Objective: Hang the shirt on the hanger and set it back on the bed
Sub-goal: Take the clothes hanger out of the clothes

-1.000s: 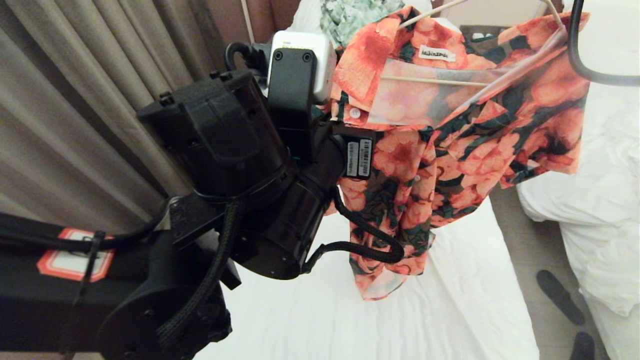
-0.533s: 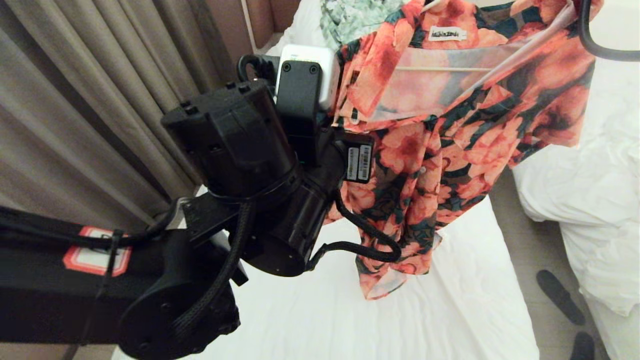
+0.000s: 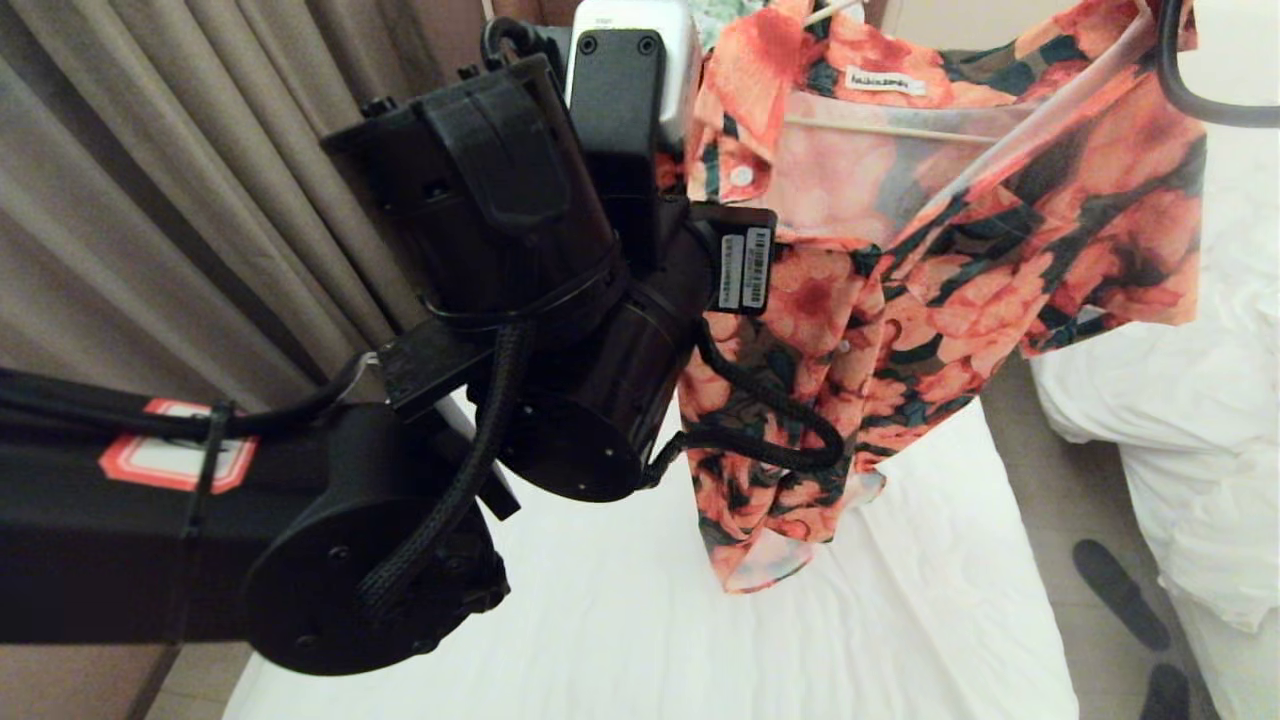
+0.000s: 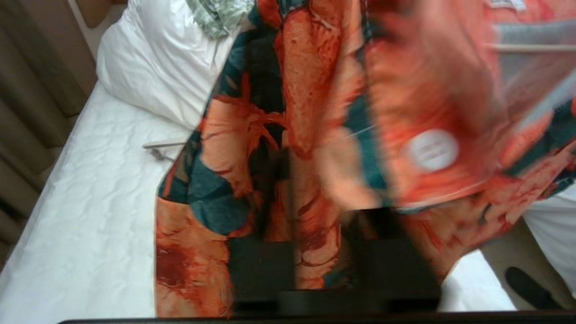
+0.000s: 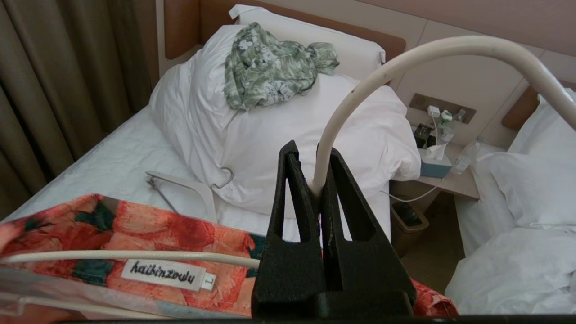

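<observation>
Left gripper (image 4: 333,274) has lifted since a second ago with its fingers just starting to part in the shirt (image 3: 900,300) front; can't tell if cloth is still pinched. Right gripper (image 5: 320,180) fingers are clamped on the hanger (image 5: 405,58) neck, shirt draped on it above the bed (image 3: 800,650), so lowering looks next.

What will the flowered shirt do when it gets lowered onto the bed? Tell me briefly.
Probably collapse: the shirt hangs in soft folds off the hanger, so it looks floppy and light. It may slip sideways, since it drapes unevenly, bunched lower on one side. The right pincer clamps only the thin hook, so the load could swing over the bed.
</observation>
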Motion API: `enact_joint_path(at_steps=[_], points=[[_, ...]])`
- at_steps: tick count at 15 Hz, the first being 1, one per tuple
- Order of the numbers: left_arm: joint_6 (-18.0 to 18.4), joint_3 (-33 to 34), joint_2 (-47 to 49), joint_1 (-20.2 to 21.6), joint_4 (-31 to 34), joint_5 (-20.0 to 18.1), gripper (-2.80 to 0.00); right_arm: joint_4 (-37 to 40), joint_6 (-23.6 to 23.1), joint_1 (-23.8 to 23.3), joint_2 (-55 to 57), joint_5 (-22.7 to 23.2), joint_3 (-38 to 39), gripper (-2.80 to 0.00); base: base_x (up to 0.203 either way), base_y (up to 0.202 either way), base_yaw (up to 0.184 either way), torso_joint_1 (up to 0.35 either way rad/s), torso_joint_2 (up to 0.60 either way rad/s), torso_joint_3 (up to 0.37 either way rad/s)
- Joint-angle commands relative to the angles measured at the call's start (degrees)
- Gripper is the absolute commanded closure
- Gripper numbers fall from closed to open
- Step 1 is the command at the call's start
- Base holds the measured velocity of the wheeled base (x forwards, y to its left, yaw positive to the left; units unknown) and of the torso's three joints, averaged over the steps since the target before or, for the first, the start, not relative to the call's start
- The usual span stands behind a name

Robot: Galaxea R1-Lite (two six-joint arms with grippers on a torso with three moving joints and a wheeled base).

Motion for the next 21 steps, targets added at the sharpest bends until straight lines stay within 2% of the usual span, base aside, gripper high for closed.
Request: enact_joint_path(at_steps=[1,3,7,11,12,13,15,18,21], points=[[0.12,-0.06,0.03,-0.25,-0.30,0.24,-2.80,-0.05,-0.14,-0.02,0.10,-0.11,0.07,0.00,0.000,0.000,0.000,0.000,0.00,0.000],[-0.02,2.06,-0.84,-1.04,-0.46,0.12,-2.80,-0.10,-0.14,-0.02,0.40,-0.14,0.02,0.00,0.000,0.000,0.000,0.000,0.00,0.000],[-0.14,15.21,-8.52,-0.68,-0.58,-2.52,-2.80,-0.45,-2.61,-0.20,1.02,0.05,-1.75,0.00,0.000,0.000,0.000,0.000,0.00,0.000],[-4.10,22.86,-14.51,6.61,-0.63,-3.27,-2.80,-0.67,-4.00,-0.33,1.19,1.95,-4.01,0.00,0.000,0.000,0.000,0.000,0.00,0.000],[-4.70,24.50,-15.52,8.68,-0.65,-3.28,-2.54,-0.71,-4.35,-0.60,1.11,2.78,-4.67,0.00,0.000,0.000,0.000,0.000,0.00,0.000],[-5.41,25.77,-16.76,10.75,-0.61,-3.33,0.00,-0.73,-4.87,-0.88,1.18,3.25,-5.64,0.00,0.000,0.000,0.000,0.000,0.00,0.000],[-6.94,28.50,-18.81,14.85,-0.57,-4.08,0.00,-3.57,-4.95,-0.97,2.84,3.63,-7.66,0.00,0.000,0.000,0.000,0.000,0.00,0.000],[-9.46,35.07,-23.22,21.52,-0.59,-7.38,0.00,-17.51,-5.20,-0.90,7.64,5.71,-7.96,0.00,0.000,0.000,0.000,0.000,0.00,0.000],[-11.89,39.01,-26.86,31.15,-0.57,-10.37,0.00,-19.06,-4.59,-0.86,8.31,7.30,-7.98,0.00,0.000,0.000,0.000,0.000,0.00,0.000]])
